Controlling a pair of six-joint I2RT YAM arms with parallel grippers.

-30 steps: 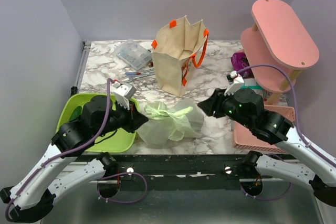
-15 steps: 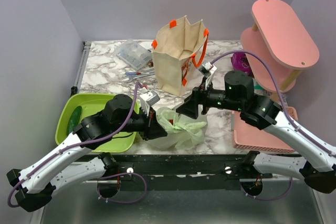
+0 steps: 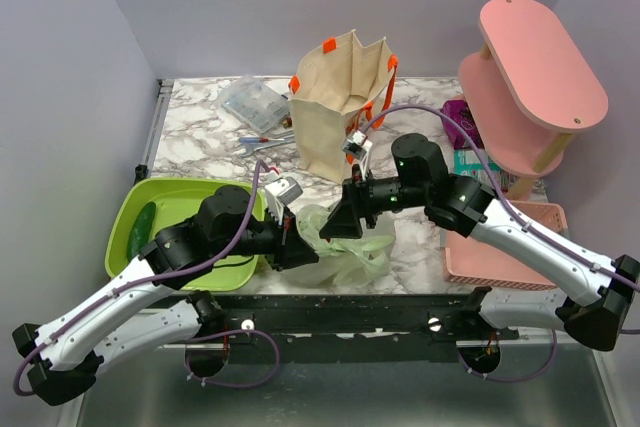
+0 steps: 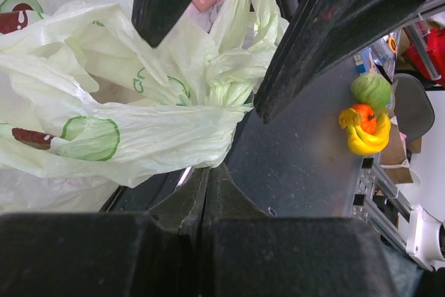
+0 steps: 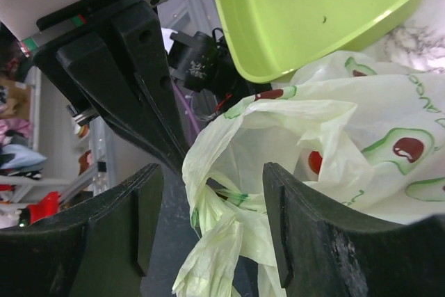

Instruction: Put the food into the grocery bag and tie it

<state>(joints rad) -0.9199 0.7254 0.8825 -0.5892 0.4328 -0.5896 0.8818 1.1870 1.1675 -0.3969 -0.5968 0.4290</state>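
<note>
Your left gripper (image 3: pixel 289 248) is clenched on a fold of the grocery bag (image 3: pixel 352 253), which sits at the front edge of the marble table (image 3: pixel 200 137), beside the green tray (image 3: pixel 175 202). Get the right gripper (image 5: pixel 212 172), its jaws spread, fully around the handle loop (image 5: pixel 208 255) before pinching.

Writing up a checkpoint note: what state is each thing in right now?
grocery bag: slumped, handles bunched, knot unclear.
left gripper: shut on a fold of the bag.
right gripper: open, straddling the bag's handles.
beige tote: upright, mouth open.
green bin: holds one green vegetable.
</note>
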